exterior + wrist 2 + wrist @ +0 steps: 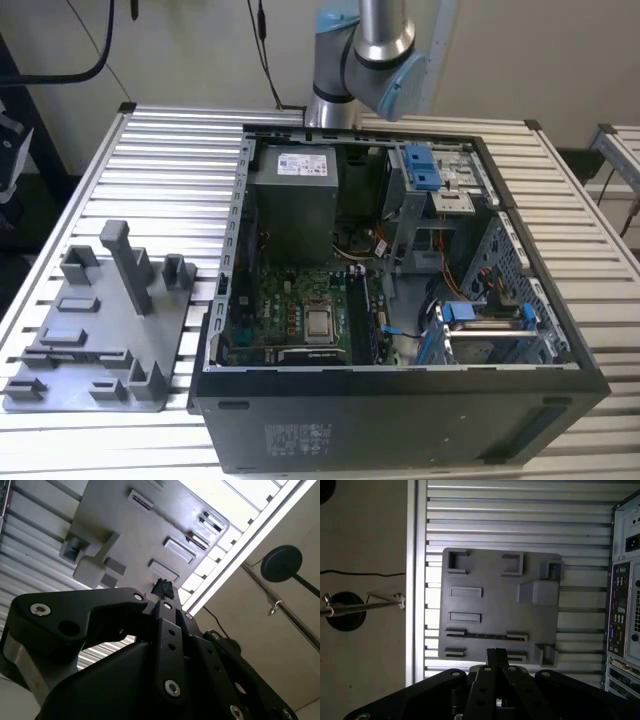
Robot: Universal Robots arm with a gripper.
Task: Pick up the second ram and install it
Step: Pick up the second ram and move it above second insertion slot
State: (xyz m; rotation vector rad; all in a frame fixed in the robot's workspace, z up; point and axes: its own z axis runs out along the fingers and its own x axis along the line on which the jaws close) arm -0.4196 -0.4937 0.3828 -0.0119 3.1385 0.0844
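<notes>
Hovering above the grey holder tray [495,580], the gripper [496,653] has its jaws pressed together with nothing between them. The second ram [485,636] appears to be the thin dark strip standing on edge between two slotted posts, near the tray edge closest to the fingertips. My worry is that closed jaws meeting that strip would strike its top edge rather than straddle it, tipping it from its posts or shoving the tray across the slatted table [520,510]. An off-centre pinch could also tilt the stick, spoiling alignment inside the open computer case [400,420] beside the tray.
</notes>
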